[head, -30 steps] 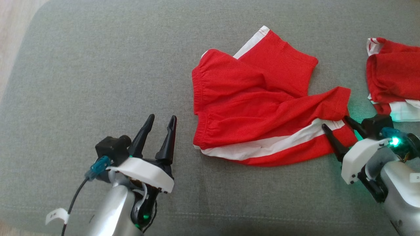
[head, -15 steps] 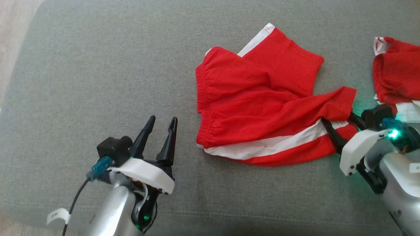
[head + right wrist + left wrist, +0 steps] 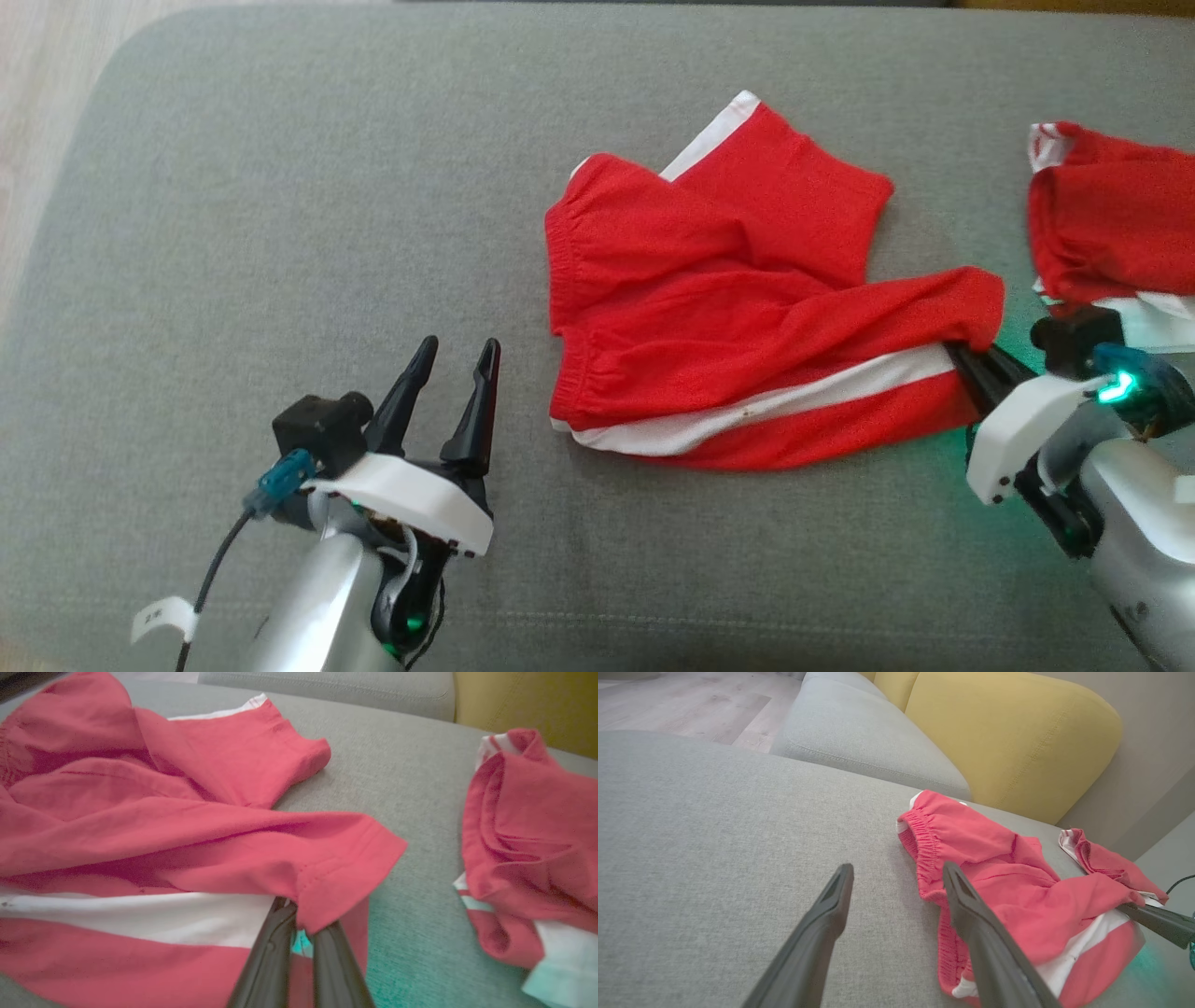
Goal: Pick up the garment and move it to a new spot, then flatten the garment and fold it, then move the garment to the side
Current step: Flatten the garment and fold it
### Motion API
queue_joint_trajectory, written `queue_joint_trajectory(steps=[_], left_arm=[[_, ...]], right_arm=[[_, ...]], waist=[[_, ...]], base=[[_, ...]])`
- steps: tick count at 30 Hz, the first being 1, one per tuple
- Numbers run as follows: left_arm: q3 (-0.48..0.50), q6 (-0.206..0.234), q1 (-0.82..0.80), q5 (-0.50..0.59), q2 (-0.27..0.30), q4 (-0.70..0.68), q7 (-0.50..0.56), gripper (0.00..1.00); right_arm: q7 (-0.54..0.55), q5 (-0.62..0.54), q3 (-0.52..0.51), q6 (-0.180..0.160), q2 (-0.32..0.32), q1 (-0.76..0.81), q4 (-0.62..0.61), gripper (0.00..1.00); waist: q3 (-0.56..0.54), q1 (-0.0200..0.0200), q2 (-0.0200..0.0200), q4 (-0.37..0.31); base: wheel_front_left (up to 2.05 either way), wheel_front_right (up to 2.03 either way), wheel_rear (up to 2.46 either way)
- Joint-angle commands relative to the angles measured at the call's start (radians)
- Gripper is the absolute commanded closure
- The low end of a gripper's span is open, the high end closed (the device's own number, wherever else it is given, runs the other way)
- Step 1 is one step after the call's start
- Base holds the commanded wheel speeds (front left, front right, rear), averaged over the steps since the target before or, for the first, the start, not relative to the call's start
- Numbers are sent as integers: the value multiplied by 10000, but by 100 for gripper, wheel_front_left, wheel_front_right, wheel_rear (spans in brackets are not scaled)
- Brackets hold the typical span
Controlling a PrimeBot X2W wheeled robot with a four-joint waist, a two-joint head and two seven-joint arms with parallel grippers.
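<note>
Right gripper (image 3: 974, 363) has pushed under the shorts (image 3: 728, 327) hem, jaws pinching it; left gripper (image 3: 459, 347) jaws apart.

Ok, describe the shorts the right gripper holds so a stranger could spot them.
On the grey sofa cushion lie two red garments with white stripes. Yours is the spread-out shorts near the middle, leg hem pinched by the right gripper; the other garment lies bunched at the far right.

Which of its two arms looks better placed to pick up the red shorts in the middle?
The right. The right gripper is pinched shut on the leg hem of the red shorts, so it can likely lift straight away. The left gripper is open, over bare cushion beside the waistband, touching nothing.
</note>
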Motion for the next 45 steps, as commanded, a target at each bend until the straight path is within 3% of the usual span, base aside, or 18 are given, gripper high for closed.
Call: queue_joint_trajectory(steps=[1, 14, 22, 29, 35, 45], left_arm=[[331, 28, -162, -58, 72, -245, -122, 0], [506, -27, 158, 1, 72, -196, -122, 0], [286, -113, 183, 60, 72, -43, -122, 0], [-1069, -320, -91, -92, 104, 816, -88, 0], [-2473, -341, -620, -682, 505, 1170, 3, 0], [-3874, -344, -1466, -1671, 919, 1753, -34, 0]], right_arm=[[-215, 135, 36, -9, -338, 137, -343, 100], [-534, 1004, -1109, -9, -796, 1637, -2262, 100], [-641, 734, -2431, -9, -317, 2727, -2618, 100], [-247, 213, -2929, -9, 154, 2770, -2855, 100], [-2, -51, -3263, -9, 336, 2663, -3004, 100], [311, -330, -3517, -9, 467, 2589, -3242, 100]], waist=[[-169, 0, 0, -133], [-646, 0, 0, -627], [-629, 0, 0, -839], [-488, 0, 0, -977], [-358, 0, 0, -1004], [-241, 0, 0, -1065]], base=[[0, 0, 0], [0, 0, 0], [0, 0, 0], [0, 0, 0], [0, 0, 0], [0, 0, 0]])
